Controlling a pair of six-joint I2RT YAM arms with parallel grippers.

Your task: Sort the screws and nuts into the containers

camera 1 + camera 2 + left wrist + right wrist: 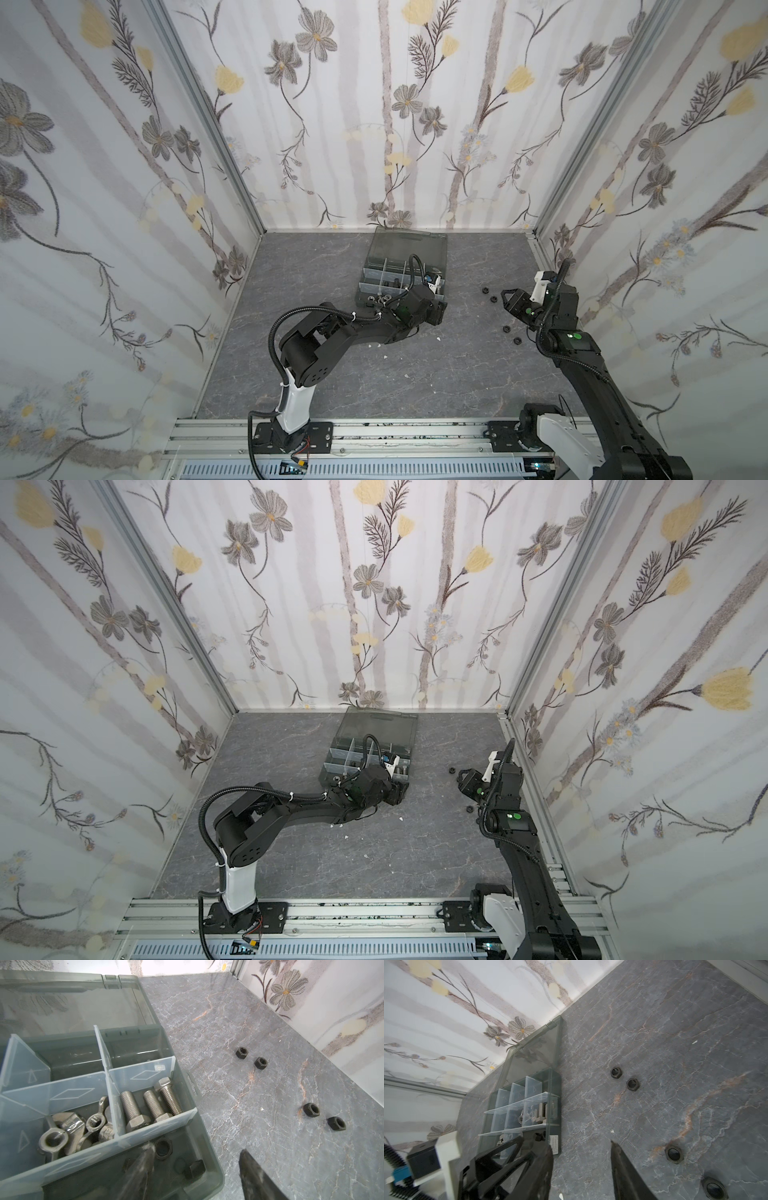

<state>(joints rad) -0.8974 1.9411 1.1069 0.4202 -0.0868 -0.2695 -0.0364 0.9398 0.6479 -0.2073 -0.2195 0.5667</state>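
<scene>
In both top views the organizer case [365, 277] [326, 766] lies on the grey marbled table [316, 374], and its smoky lid [409, 245] is folded open on the side away from the arms. The left gripper [437, 318] hangs over the case's near right corner. From up here I cannot tell how its jaws stand. Four loose black nuts [493, 298] lie on the table to the right of the case, well apart from it. The right gripper [508, 300] hovers among them.

In the left wrist view, the left gripper [197, 1148] is released, its fingers [145, 1159] spread with nothing between them. One finger is over the case's corner compartment [182, 1147], where at least two stowed black nuts [163, 1148] lie. The other finger is outside the case wall, above bare table. In the next compartment along that wall, three silver screws [153, 1105] lie side by side. Silver wing nuts [68, 1128] are piled in the compartment beside it, deeper into the case. The loose black nuts [260, 1062] lie outside the case, clear of its wall.

In the right wrist view, the right gripper [581, 1146] is also released, and only bare table shows in the gap between its fingers. The case [556, 1088] lies beyond one finger, with the screws [542, 1112] visible through its wall. The loose black nuts [632, 1084] lie on the side of the gripper away from the case.
</scene>
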